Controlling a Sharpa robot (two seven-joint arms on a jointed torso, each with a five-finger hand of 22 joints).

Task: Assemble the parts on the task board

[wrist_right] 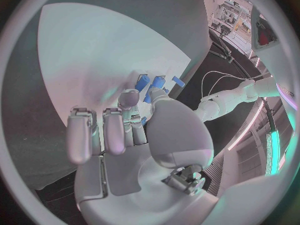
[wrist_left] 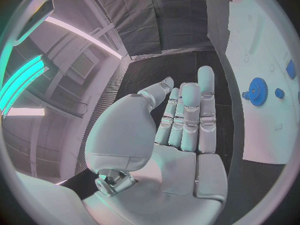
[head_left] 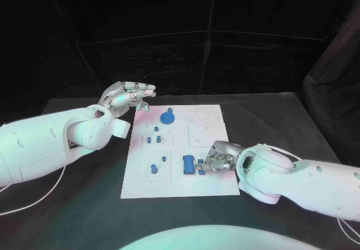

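The right hand (head_left: 212,159) hovers empty near a small, stiff blue plastic block (head_left: 189,164), likely light and slick, best held by its long sides, on the white task board (head_left: 180,182), while the left hand (head_left: 127,95) hovers empty, fingers apart.

No readable text

No legible letters, numbers, labels or brand marks appear on anything in these views.

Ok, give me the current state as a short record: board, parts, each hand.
task board: white plate in the middle of the black table
blue gear: on the board's far part
long blue part: on the board's near part, beside the right hand
left hand: raised off the board's far left corner, holds nothing
right hand: at the long blue part; holds nothing
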